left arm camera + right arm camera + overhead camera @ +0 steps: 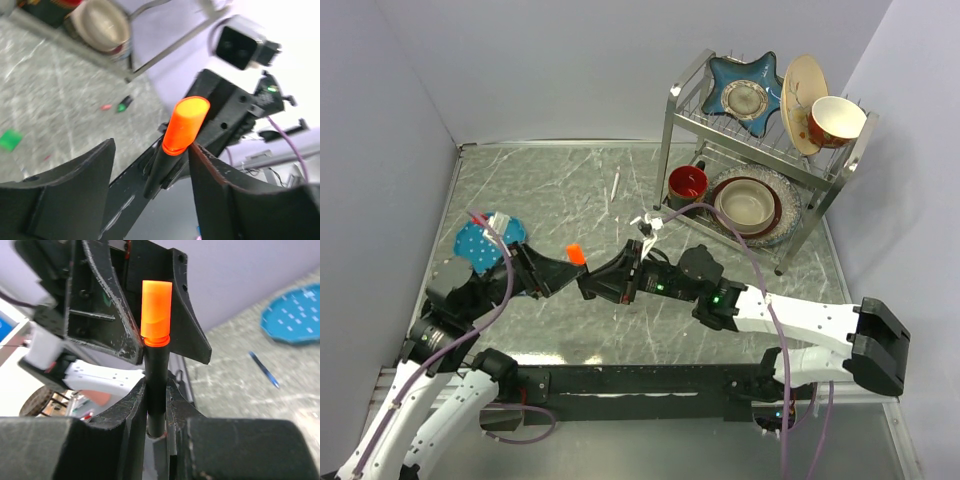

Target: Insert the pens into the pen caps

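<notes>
Surface: grey marbled table (pixel 550 190), scuffed with pale streaks. Plain lavender-grey walls (pixel 570 60) on three sides.

Upper right of the overhead view: metal dish rack (pixel 667 150) holding plates, bowls and a red mug. Mid-left: blue plate (pixel 470 245) flat on the table. Upper centre: thin white pen (pixel 615 186) lying alone, well apart from the arms.

Both arms meet at frame centre, above the table.
- right gripper (pixel 156 390): pressed tight on the barrel of the black marker (pixel 156 370), which stands upright in the right wrist view.
- orange cap (pixel 156 310): sits on the marker's top end, down to the collar.
- left gripper (pixel 150 150): spread, one finger on each side of the cap. The finger (pixel 220 190) on the right of the left wrist frame is just beside the cap; can't tell if it touches. The other is apart.

Loose on the table:
- blue pen (pixel 263 369): right of centre in the right wrist view, near the blue plate.
- green cap (pixel 10 140): left edge of the left wrist view.
- green-tipped marker (pixel 125 104) and pink cap (pixel 105 106): just beside each other, near the rack's foot.
</notes>
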Tool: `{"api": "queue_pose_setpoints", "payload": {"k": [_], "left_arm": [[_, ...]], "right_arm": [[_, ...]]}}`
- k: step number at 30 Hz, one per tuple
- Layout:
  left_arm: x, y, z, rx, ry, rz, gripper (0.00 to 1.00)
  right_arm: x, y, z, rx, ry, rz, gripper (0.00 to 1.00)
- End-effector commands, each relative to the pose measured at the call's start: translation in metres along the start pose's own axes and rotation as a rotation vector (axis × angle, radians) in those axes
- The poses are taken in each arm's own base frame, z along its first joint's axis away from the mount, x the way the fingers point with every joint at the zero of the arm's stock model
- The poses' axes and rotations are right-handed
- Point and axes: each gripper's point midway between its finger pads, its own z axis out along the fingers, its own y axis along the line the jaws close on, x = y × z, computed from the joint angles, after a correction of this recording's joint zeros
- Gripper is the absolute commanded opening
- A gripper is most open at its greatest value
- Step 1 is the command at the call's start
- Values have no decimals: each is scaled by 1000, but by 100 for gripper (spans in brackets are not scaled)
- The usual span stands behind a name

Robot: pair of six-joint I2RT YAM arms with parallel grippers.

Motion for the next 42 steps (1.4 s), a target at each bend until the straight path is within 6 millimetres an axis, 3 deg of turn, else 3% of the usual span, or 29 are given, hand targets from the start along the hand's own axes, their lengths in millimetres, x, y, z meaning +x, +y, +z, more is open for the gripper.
{"api": "queue_pose_setpoints", "payload": {"k": [1, 4, 14, 17, 18, 20, 22, 23, 24, 25, 27, 31, 32, 35, 36, 37, 38, 39, 40, 42], "left_arm": [[-11, -43, -10, 191, -44, 74, 60], [-8, -49, -12, 231, -38, 68, 52], [3, -43, -11, 250, -6, 57, 42], [2, -42, -9, 254, -8, 60, 30], [3, -42, -9, 261, -2, 58, 17], [4, -43, -8, 272, 6, 50, 3], [5, -43, -8, 270, 8, 55, 1], [4, -44, -8, 270, 5, 56, 1], [3, -44, -9, 266, -1, 59, 1], [2, -45, -10, 266, -7, 65, 1], [-1, -46, -11, 259, -18, 70, 1], [-2, -46, -11, 251, -21, 75, 1], [-2, -45, -11, 251, -20, 73, 1], [0, -45, -10, 255, -13, 69, 1], [1, -45, -10, 259, -5, 70, 1], [2, -45, -9, 260, 5, 79, 1], [4, -41, -8, 242, 14, 73, 6], [2, -41, -8, 231, 14, 76, 36], [1, -37, -7, 210, 8, 88, 51], [0, -38, -10, 200, 2, 104, 69]], "right_arm": [[-19, 36, -8, -132, -64, -31, 0], [-19, 36, -8, -134, -64, -22, 0], [-21, 40, -1, -150, -68, 4, 0], [-20, 39, 1, -148, -58, 3, 0], [-18, 37, 2, -142, -52, 7, 0], [-15, 36, 3, -141, -41, 13, 0], [-11, 33, 4, -131, -21, 25, 11], [-9, 32, 5, -125, -11, 29, 19], [-5, 32, 5, -128, 8, 36, 33], [-1, 32, 5, -133, 22, 40, 38], [6, 34, 4, -151, 55, 53, 46], [15, 33, 5, -159, 92, 77, 50], [17, 33, 6, -162, 96, 80, 49], [17, 34, 5, -165, 92, 77, 20], [17, 34, 3, -167, 87, 72, 3], [17, 34, 2, -165, 82, 68, 0], [14, 34, -1, -163, 65, 61, 0], [15, 35, -4, -171, 54, 55, 0], [13, 36, -5, -173, 47, 54, 0], [11, 39, -8, -181, 40, 47, 0]]}}
